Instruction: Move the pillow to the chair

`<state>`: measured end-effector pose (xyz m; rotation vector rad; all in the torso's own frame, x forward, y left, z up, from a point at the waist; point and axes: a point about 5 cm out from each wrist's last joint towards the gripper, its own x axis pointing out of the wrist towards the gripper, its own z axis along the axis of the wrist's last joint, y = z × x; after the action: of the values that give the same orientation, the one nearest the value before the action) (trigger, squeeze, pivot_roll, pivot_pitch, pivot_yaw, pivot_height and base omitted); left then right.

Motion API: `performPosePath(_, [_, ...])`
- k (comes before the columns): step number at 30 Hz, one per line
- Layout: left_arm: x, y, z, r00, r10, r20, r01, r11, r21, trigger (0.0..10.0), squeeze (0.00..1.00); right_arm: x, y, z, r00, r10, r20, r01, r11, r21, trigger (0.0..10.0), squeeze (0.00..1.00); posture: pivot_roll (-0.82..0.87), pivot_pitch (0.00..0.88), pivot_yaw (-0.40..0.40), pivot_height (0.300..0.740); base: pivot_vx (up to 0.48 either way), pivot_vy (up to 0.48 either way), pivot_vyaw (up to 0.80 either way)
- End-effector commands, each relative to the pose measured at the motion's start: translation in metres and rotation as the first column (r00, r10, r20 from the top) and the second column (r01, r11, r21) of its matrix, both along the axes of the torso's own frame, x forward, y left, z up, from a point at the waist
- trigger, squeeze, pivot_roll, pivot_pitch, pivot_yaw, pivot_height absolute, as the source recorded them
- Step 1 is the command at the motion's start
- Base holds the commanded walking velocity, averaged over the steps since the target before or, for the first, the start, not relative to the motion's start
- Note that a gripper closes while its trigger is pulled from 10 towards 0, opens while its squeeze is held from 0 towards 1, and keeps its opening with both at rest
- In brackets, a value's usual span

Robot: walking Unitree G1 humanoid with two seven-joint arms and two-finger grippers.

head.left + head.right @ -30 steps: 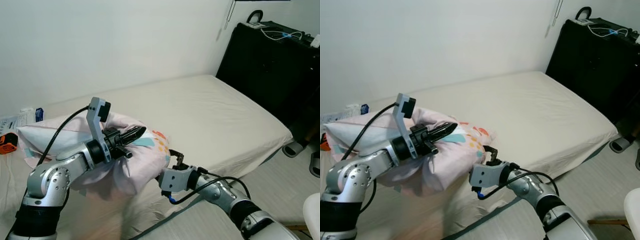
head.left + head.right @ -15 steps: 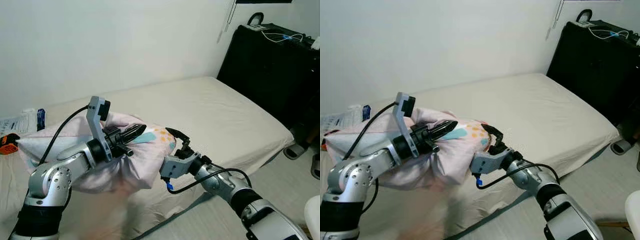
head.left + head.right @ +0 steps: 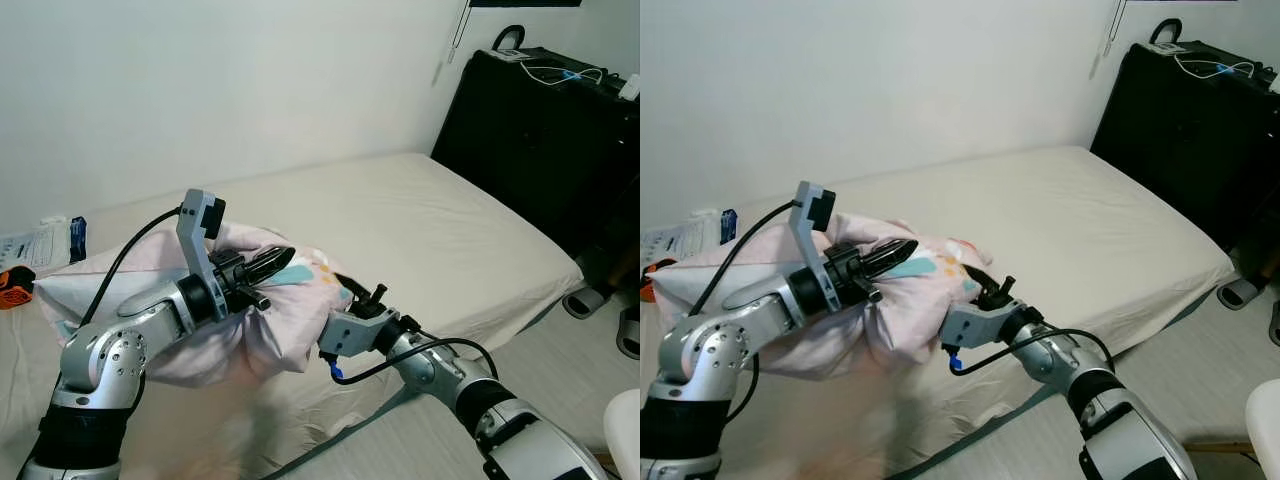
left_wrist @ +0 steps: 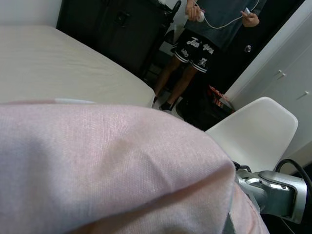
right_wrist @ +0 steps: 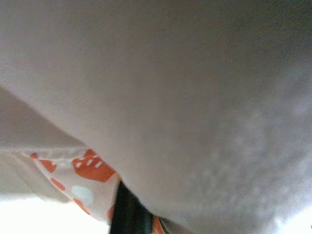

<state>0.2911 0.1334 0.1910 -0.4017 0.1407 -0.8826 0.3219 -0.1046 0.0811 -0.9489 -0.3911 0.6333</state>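
Note:
The pink pillow (image 3: 250, 325) with coloured prints is bunched above the bed's left side, held between my two arms. My left gripper (image 3: 272, 266) rests on its top, fingers together and pressed into the gathered fabric. My right gripper (image 3: 352, 289) is at the pillow's right edge, its fingers shut on the printed corner; the right wrist view has pillow cloth (image 5: 161, 97) right against the camera, with one black finger (image 5: 127, 214) below it. The white chair (image 4: 253, 131) stands beyond the bed's foot, and its edge (image 3: 622, 432) is at the lower right.
The cream bed (image 3: 430, 220) runs to the right, its front edge close to me. A black cabinet (image 3: 545, 130) stands at the bed's far right. A person (image 4: 209, 34) stands near the chair. Small packets (image 3: 40, 240) and an orange object (image 3: 12, 288) lie far left. Slippers (image 3: 580, 300) are on the floor.
My right gripper has risen a little at the pillow's right corner and shut on it. The pillow has bunched up and lifted a little.

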Motion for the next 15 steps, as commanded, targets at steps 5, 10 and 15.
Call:
performPosePath(5, [-0.001, -0.011, 0.006, 0.998, -0.052, 0.035, 0.053, 0.998, -0.018, 10.0, 0.0, 0.008, -0.005, 0.009, 0.999, -0.052, -0.001, 0.052, 0.997, 0.062, 0.0, 0.0, 0.13, 0.0, -0.11, 0.74, 0.0, 0.0, 0.0])
performPosePath(10, [-0.002, -0.013, 0.001, 0.999, -0.04, 0.026, 0.04, 0.999, 0.001, 10.0, 0.0, 0.012, -0.008, 0.014, 0.996, -0.082, -0.042, 0.087, 0.987, 0.133, 0.0, 0.0, 0.12, 0.0, -0.11, 0.74, 0.0, 0.0, 0.0])
performPosePath(15, [0.006, -0.009, -0.002, 0.989, 0.115, 0.088, -0.12, 0.991, 0.054, 10.0, 0.0, 0.019, -0.007, 0.029, 0.993, -0.094, -0.072, 0.11, 0.953, 0.281, 0.0, 0.0, 0.12, 0.0, -0.117, 0.74, 0.0, 0.0, 0.0])
